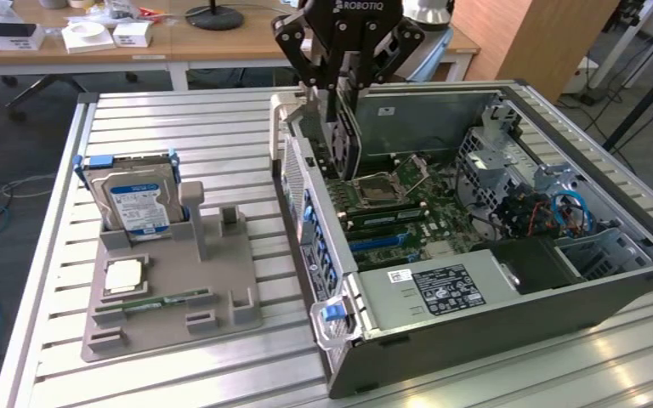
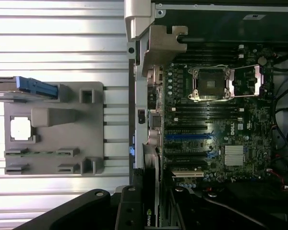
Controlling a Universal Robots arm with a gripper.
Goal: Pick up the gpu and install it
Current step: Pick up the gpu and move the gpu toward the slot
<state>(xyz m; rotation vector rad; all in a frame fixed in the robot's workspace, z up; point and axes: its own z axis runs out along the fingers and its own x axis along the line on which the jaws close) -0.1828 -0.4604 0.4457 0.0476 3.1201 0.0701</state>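
gripper [image 1: 343, 89] is clamped on the gpu [image 1: 343, 144], which hangs long way up and down, over the motherboard [image 1: 406, 217] in the open case [image 1: 451, 340].

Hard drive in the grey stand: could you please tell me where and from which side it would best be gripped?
Probably from above, pinching across its two broad faces near the top edge. The hard drive stands upright in the grey stand, its lower end seated in the slot and its top free. Blue rails run along its narrow sides.
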